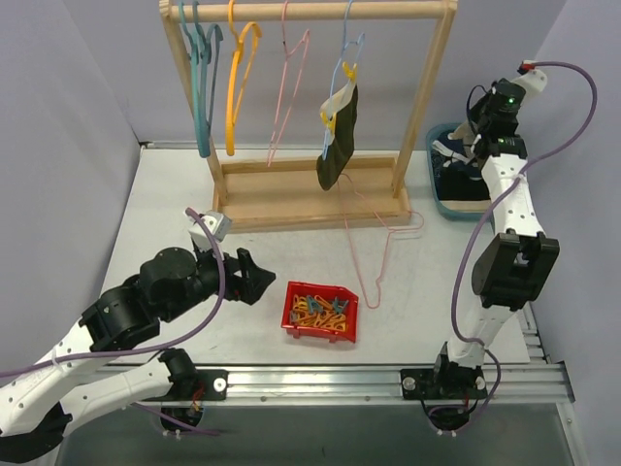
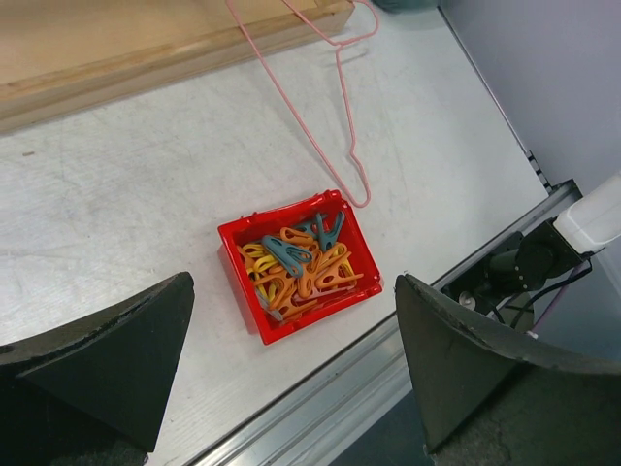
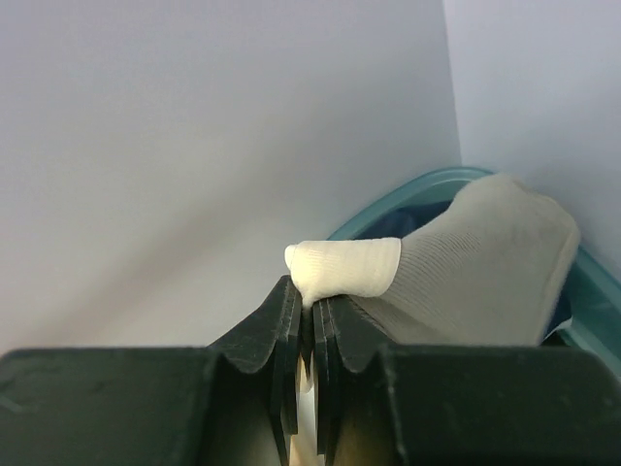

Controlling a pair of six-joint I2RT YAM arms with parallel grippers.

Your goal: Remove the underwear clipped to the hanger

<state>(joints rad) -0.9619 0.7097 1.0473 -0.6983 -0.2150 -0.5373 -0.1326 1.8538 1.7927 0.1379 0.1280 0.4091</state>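
On the white table (image 1: 165, 214), dark olive-black cloth briefs (image 1: 340, 136) are clipped to a pale blue hanger (image 1: 355, 44) on the wooden rack (image 1: 310, 199) at its far edge. Over a teal bin (image 1: 456, 206) at the far right corner, grey-beige briefs (image 3: 485, 262) are pinched by the closed right gripper (image 3: 303, 303). The left gripper (image 1: 257, 280) is held wide open, empty.

Looked down from high behind the near edge of the pale grey tabletop (image 1: 165, 214), up to the light wooden clothes rack (image 1: 310, 199). From the left wrist, faced steeply down at middling range onto the small red plastic clip bin (image 2: 281, 211) and thin pink wire hanger (image 2: 361, 199), both shared with the overhead view. From the right wrist, peered very close over the rim of the teal plastic tub (image 3: 427, 184) toward the lilac wall (image 3: 194, 146).
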